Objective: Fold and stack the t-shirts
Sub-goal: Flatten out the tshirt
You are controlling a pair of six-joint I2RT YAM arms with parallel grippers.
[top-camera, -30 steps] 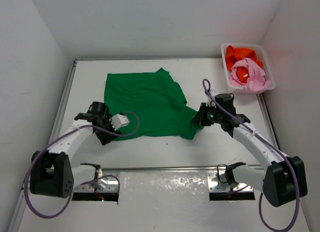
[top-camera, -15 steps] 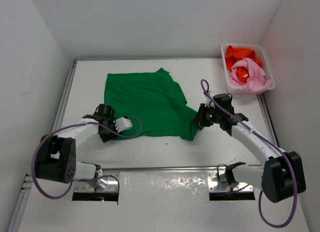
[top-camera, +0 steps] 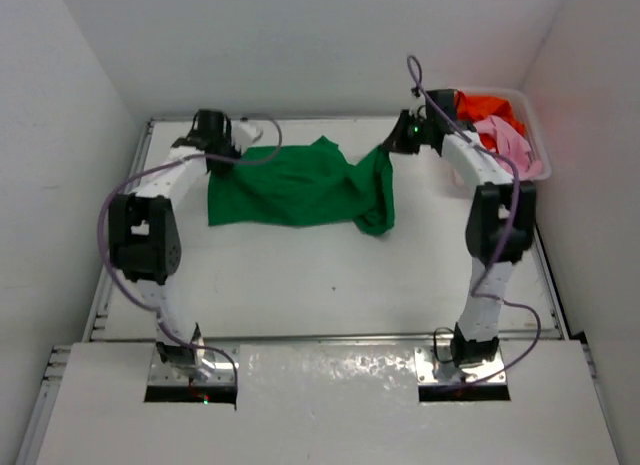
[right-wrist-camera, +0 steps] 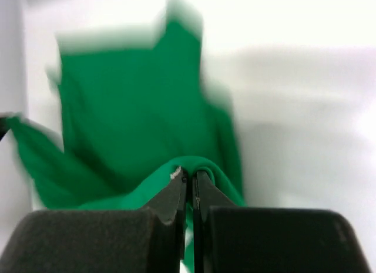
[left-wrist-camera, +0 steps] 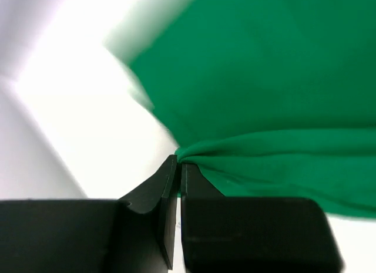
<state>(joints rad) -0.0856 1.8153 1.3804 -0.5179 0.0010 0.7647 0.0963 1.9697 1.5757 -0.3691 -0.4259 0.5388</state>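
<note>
The white bench (top-camera: 330, 275) carries a green shirt (top-camera: 290, 190) spread across its far middle, and a white basket (top-camera: 512, 91) sits in its far right corner.

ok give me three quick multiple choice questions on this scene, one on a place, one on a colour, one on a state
1. Where do the orange shirt and pink shirt lie?
A in the basket
B at the near edge
C at the far left

2. What colour is the cloth held by the left gripper and right gripper?
A orange
B green
C pink

3. How do the right gripper's jaws stand?
A wide open
B half open on nothing
C shut on cloth

Answers:
1 A, both lie bunched inside it at the far right.
2 B, each wrist view shows green cloth pinched.
3 C, the jaws meet on a fold of the green shirt.
</note>
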